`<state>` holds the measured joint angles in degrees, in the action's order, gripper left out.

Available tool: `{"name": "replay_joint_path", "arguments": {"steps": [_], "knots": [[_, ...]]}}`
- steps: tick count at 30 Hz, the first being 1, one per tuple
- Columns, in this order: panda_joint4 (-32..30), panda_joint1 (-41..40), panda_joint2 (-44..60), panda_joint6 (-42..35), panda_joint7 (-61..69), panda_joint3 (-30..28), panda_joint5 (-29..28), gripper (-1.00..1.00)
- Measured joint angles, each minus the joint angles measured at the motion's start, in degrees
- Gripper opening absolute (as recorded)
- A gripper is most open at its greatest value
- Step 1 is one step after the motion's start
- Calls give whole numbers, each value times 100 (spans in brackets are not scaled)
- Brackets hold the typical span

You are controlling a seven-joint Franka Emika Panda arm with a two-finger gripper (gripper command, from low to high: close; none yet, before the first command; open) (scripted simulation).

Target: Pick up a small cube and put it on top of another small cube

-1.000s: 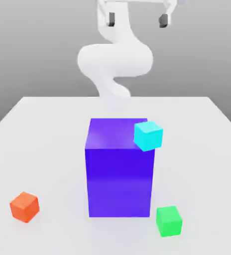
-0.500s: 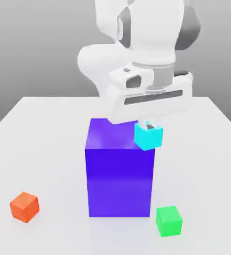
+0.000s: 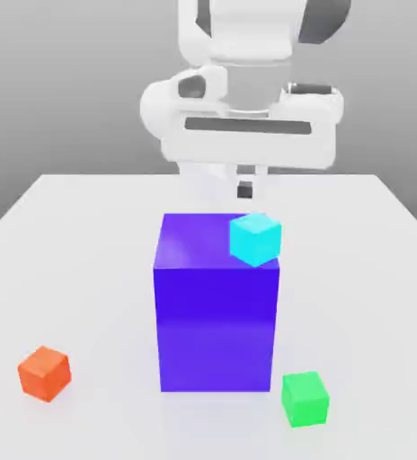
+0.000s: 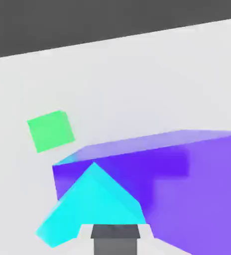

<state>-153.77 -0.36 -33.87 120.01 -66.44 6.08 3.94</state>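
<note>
While your fingers [image 3: 244,190] sit closed above the cyan cube [image 3: 254,238], holding nothing | red cube [image 3: 44,373] untouched on counter [image 3: 86,269], 8 o'clock of blue block [image 3: 216,314] | pick and stack both remain.

White arm overhead, tool [image 3: 244,190] pointing down, fingers together.

Exterior view is looking from the front, slightly above, facing the arm across the worktop [image 3: 86,207], mid-range. Hand view is looking steeply down from just above the cyan cube [image 4: 92,206]. Both are sharing cyan cube, blue-violet block [image 3: 217,314] and green cube [image 3: 304,398].
</note>
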Motion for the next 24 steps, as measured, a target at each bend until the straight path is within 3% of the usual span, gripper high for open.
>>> {"name": "replay_joint_path", "arguments": {"steps": [4, 5, 12, 17, 24], "knots": [[-415, -60, 392, 806, -198, 72, 39, -100], [-518, -63, 496, 1012, -207, 86, 45, 100], [-534, -64, 512, 1044, -212, 88, 46, 100], [-7, -59, 67, 60, -159, -10, 58, 100], [767, -18, 1341, 194, 923, -786, 927, 100]]}}
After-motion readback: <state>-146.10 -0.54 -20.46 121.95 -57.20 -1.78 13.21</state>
